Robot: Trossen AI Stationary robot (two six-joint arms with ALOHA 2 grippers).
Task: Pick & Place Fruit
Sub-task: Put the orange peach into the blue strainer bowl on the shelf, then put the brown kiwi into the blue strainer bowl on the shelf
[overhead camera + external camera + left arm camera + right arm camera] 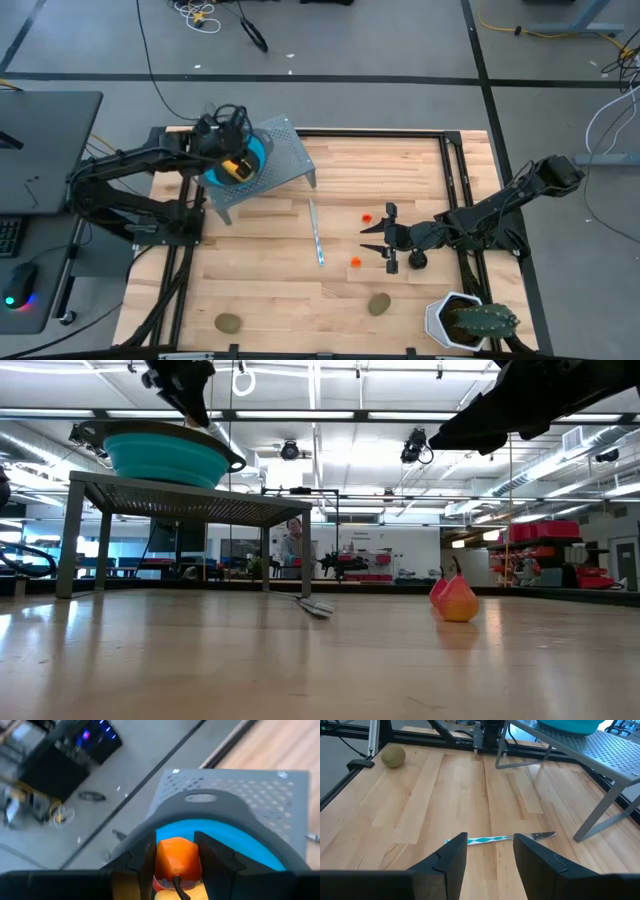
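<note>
My left gripper [236, 166] is over the teal bowl [258, 150], which stands on the grey perforated stand [285, 160], and it is shut on an orange-yellow fruit [177, 859]. My right gripper [383, 240] hangs open above the table, with the teal-and-white-handled knife [495, 839] ahead of its fingers. Two tiny orange-red balls [367, 215] [355, 262] lie on the wood beside it, and a black ball [417, 260] sits close to its near finger. Two olive kiwis [379, 303] [228, 323] rest near the table's near edge. My left gripper pinches the orange-yellow fruit [177, 859] between its two fingers [146, 862], one on each side of the orange part. The fingers point down from above over the bowl [235, 837]. Whether the fruit's underside rests in the bowl, I cannot tell.
A spiky green plant in a white pot [468, 320] stands at the table's near right corner. The stand's legs [68, 535] rest on the far left part of the table. The black frame rails [370, 132] run along the table's edges.
</note>
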